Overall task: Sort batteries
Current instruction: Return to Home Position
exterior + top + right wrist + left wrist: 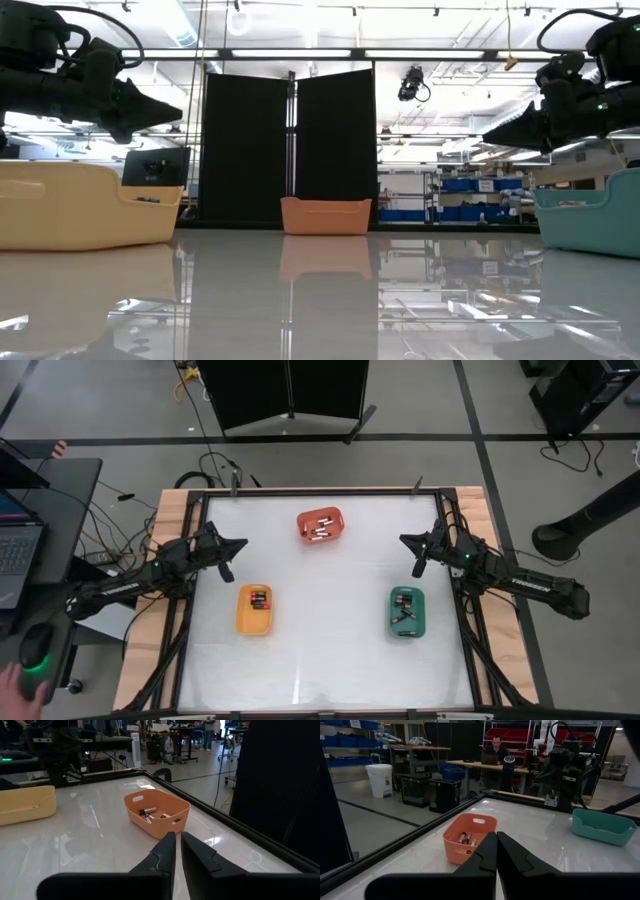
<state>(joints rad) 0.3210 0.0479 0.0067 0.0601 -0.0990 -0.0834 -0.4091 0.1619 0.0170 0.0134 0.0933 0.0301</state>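
Note:
All the batteries I can see lie inside three trays on the white table. Some are in the orange tray [320, 525] near the far edge, showing as small cylinders [466, 839] [150, 813]. Others lie in the yellow tray [254, 609] at left, around [260, 599], and in the green tray [406, 611] at right, around [404, 617]. My left gripper [236, 546] [496, 840] hovers shut above the table's left side and points toward the orange tray. My right gripper [406, 541] [177, 840] hovers shut above the right side, also facing it. Neither holds anything.
A raised metal frame [200, 610] borders the table. Black panels [288, 150] stand beyond the far edge. A person sits at a desk [495, 747] in the room behind. A hand is near a mouse [14, 682] left of the table. White tabletop [330, 640] lies between the trays.

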